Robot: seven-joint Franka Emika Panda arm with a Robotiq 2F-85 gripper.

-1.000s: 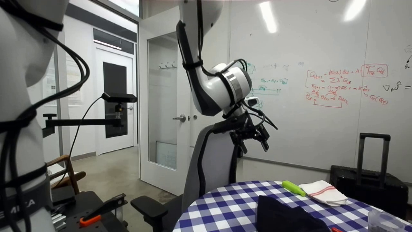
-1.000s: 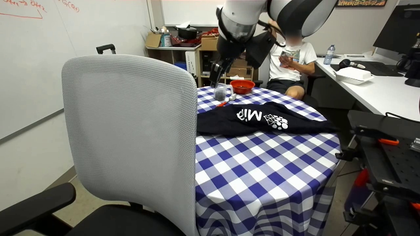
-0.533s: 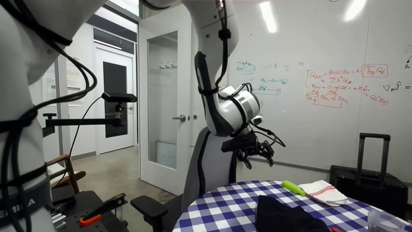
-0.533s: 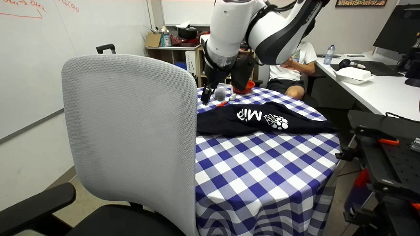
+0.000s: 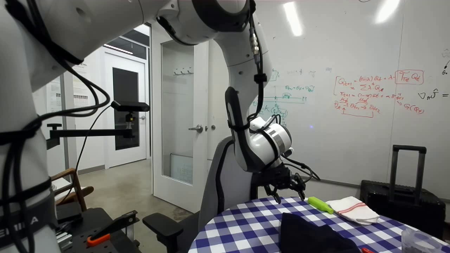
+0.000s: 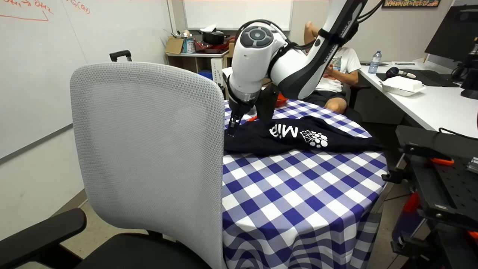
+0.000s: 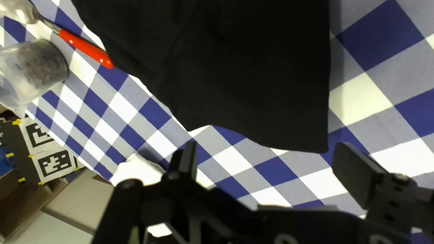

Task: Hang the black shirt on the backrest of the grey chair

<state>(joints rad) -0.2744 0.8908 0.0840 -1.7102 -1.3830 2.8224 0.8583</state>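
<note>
The black shirt (image 6: pixel 257 138) lies spread on the checkered table, with white lettering and a dotted graphic facing up. Part of it shows in an exterior view (image 5: pixel 309 235), and its end fills the top of the wrist view (image 7: pixel 237 78). The grey chair (image 6: pixel 149 142) stands beside the table, its backrest upright and bare; it also shows in an exterior view (image 5: pixel 235 179). My gripper (image 5: pixel 290 199) is open and empty, pointing down above the table near the shirt's chair-side end. In the wrist view the fingers (image 7: pixel 266 147) stand wide apart, just short of the shirt's edge.
A red-handled spoon (image 7: pixel 86 49) and a clear mug (image 7: pixel 34 69) stand close to the shirt. A green-handled tool (image 5: pixel 320 205) and a white towel (image 5: pixel 353 210) lie near the table's edge. A black suitcase (image 5: pixel 404 203) stands behind. A person (image 6: pixel 338 74) sits beyond the table.
The arm has swung down, lowering the open gripper from beside the top of the backrest to just above the table near the shirt's end. The shirt and chair have not moved.
</note>
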